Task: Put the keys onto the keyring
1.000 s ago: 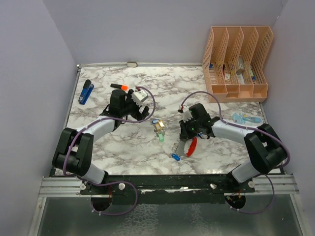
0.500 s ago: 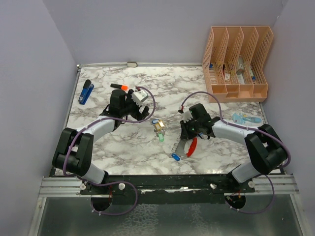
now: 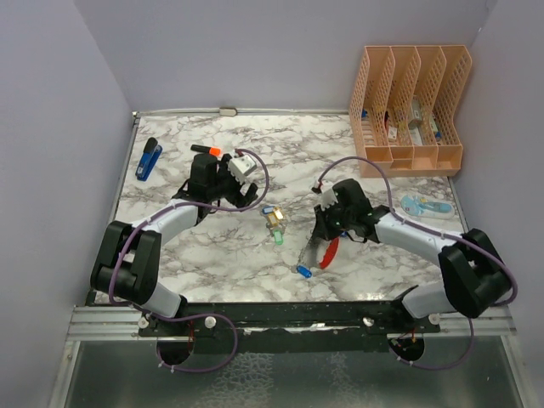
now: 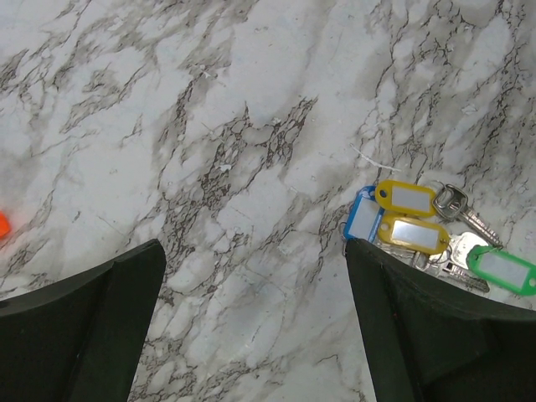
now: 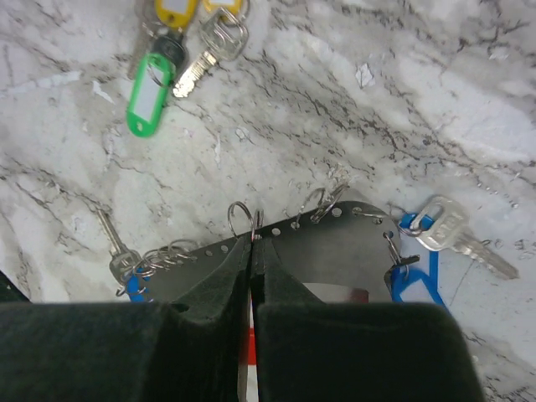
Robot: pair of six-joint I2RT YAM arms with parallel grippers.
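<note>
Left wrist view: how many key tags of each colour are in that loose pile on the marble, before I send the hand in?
yellow tags: 2
blue tag: 1
green tag: 1
Total: 4

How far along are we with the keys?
Possibly done: a blue-tagged key lies at one end of the keyring, attachment unclear. In hand: the right tool is shut on the keyring's grey side. To do: the cluster of keys with yellow, blue and green tags lies loose, apart from the keyring; the left tool hangs open near it.
</note>
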